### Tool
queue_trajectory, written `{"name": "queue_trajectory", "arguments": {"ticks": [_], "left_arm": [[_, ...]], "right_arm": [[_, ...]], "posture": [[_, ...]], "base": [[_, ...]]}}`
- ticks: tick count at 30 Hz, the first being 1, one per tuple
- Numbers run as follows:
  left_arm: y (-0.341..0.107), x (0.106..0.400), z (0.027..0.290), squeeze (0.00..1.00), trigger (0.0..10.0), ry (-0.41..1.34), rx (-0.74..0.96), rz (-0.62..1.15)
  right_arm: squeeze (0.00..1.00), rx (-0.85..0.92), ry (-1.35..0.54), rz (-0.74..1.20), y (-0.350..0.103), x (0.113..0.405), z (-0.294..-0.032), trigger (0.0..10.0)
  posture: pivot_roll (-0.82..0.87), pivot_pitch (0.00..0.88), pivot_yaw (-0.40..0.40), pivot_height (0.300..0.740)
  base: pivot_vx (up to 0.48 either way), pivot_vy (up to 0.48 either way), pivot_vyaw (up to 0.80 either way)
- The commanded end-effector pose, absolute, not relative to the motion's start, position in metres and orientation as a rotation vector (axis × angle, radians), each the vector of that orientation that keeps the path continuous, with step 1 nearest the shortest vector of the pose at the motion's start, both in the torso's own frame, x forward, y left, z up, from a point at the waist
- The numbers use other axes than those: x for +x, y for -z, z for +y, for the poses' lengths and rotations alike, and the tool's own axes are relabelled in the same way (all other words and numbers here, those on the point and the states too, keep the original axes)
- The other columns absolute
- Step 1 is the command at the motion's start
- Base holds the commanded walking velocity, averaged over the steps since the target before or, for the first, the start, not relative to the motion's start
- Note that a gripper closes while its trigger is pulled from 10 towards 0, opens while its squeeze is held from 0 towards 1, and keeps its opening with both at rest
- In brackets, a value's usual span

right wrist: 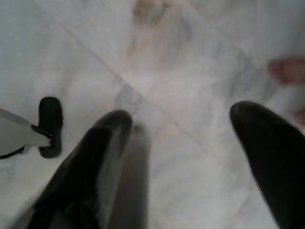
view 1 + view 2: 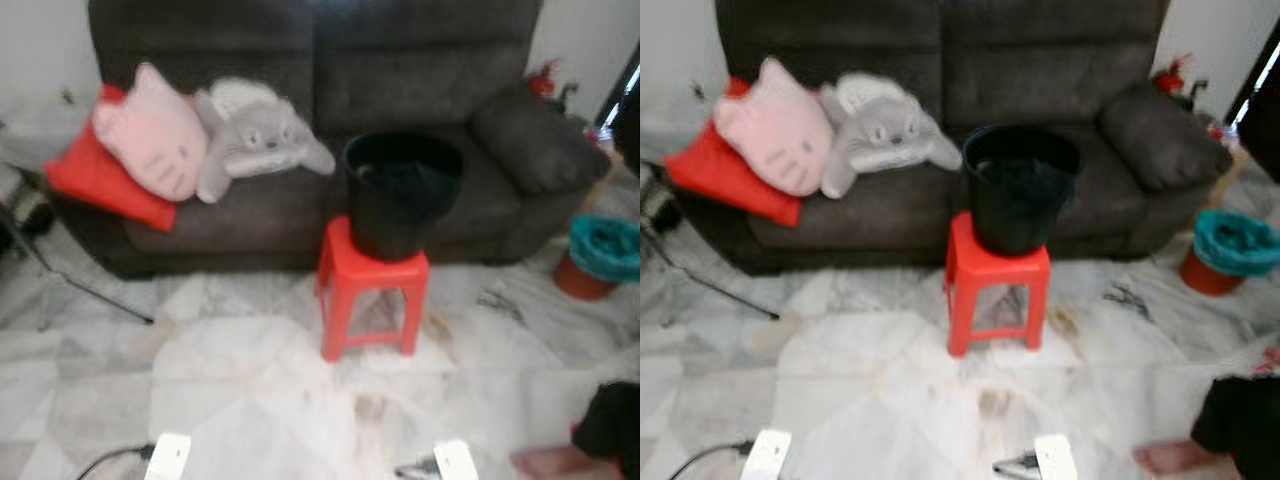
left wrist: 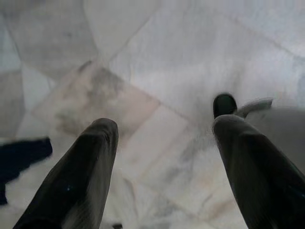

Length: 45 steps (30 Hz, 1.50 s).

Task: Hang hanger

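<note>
Both pincers released over bare floor (image 3: 157,57): left pincer (image 3: 162,143), right pincer (image 1: 183,138). No hanger visible; possibly inside bucket (image 2: 402,190) on stool (image 2: 372,290). Approach squarely, stopping near stool's front edge.

A bucket (image 2: 402,192) stands on a plastic stool (image 2: 372,290), and the stool stands on the marble floor (image 2: 250,380) just before the middle of a sofa (image 2: 320,90). On the sofa's left end lie a square cushion (image 2: 95,178), a cat-face pillow (image 2: 152,145) leaning on it, and a plush toy (image 2: 255,135) beside that to the right; a padded armrest is at the sofa's right end. A lined bin (image 2: 600,258) stands on the floor right of the sofa, and a person's foot (image 2: 1165,458) rests on the floor near the right, closer to the robot.
</note>
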<state>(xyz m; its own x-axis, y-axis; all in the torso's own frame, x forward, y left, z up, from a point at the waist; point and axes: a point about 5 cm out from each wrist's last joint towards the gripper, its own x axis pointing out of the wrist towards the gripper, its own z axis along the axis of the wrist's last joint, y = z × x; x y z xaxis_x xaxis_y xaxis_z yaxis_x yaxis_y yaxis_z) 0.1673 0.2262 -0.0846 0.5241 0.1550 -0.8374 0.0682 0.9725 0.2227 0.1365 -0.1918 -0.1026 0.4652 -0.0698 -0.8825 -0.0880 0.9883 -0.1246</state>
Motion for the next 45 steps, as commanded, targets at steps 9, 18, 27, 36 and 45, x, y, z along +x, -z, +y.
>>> {"name": "queue_trajectory", "arguments": {"ticks": [9,18,27,36,45], "left_arm": [[0.0845,0.1692,0.2235,0.00,10.0,-0.046,0.236,1.017],[0.0848,0.1687,0.2234,0.00,10.0,-0.047,0.233,1.020],[0.0851,0.1680,0.2233,0.00,10.0,-0.047,0.234,1.024],[0.0845,0.1686,0.2249,0.00,10.0,-0.047,0.239,1.023],[0.0848,0.1686,0.2237,0.00,10.0,-0.037,0.243,1.024]], "right_arm": [[0.00,-0.167,-0.001,1.105,0.1036,0.1313,-0.1982,10.0],[0.00,-0.217,-0.033,1.114,0.1035,0.1319,-0.1986,10.0],[0.00,-0.213,-0.023,1.124,0.1038,0.1311,-0.1988,10.0],[0.00,-0.211,-0.012,1.119,0.1038,0.1313,-0.1983,10.0],[0.00,-0.210,-0.015,1.117,0.1039,0.1308,-0.1983,10.0]], "posture": [[-0.07,0.000,0.019,0.740],[-0.07,0.000,0.019,0.740],[-0.07,0.000,0.021,0.740],[-0.07,0.000,0.024,0.740],[-0.07,0.000,0.023,0.740]], "base": [[0.297,0.000,0.00],[0.297,0.000,0.09],[0.298,0.000,0.45],[0.298,0.000,0.00],[0.297,0.000,0.00]]}}
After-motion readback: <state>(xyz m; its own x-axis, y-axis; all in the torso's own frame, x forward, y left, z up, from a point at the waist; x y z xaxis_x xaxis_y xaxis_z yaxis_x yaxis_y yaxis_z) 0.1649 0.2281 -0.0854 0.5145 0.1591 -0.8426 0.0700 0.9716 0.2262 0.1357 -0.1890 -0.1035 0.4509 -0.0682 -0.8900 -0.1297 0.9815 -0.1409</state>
